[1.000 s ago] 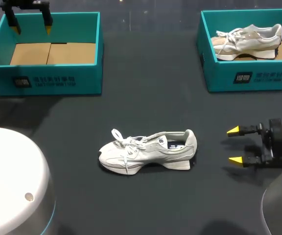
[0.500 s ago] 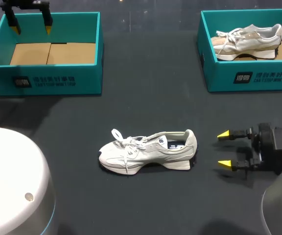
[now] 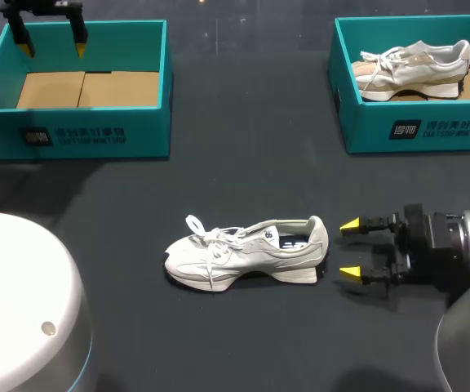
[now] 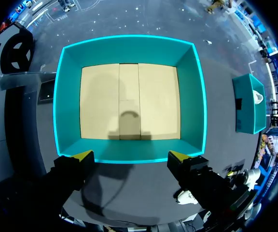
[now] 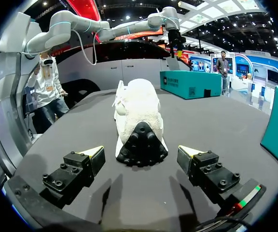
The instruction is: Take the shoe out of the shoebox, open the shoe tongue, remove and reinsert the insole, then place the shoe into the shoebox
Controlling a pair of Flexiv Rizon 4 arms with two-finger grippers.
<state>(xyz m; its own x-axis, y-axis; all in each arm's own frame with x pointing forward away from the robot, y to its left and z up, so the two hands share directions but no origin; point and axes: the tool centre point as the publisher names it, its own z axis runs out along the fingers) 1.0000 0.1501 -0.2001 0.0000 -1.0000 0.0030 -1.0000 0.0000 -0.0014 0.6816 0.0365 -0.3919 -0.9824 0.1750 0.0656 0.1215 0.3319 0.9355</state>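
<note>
Shoe (image 3: 247, 251) out on the dark table (image 3: 243, 163), resting on its sole as far as can be told, laces loose on top. Heel end turned toward the right gripper (image 3: 350, 248), just beside the heel but not touching it, yellow fingers spread wide with nothing between them. Lined up that way most likely to slip one finger down each side of the heel and hold the shoe steady. Tongue not yet pulled open, by the look of it, and insole step not begun. Far from the shoe, off past its toe end, left gripper (image 3: 53, 47) hanging over the empty shoebox (image 3: 88, 135), fingers wide apart too and holding nothing; parked there probably to keep out of the way. Well away from the shoe on the heel side, a second box (image 3: 414, 131) with another shoe (image 3: 414, 69) inside. Only from above: the whole layout, and the small gap between heel and fingers. Only from the right wrist: black bumpy sole at the heel, straight ahead of the fingers and right in the middle. From both above and the left wrist: bare cardboard floor inside the shoebox.
</note>
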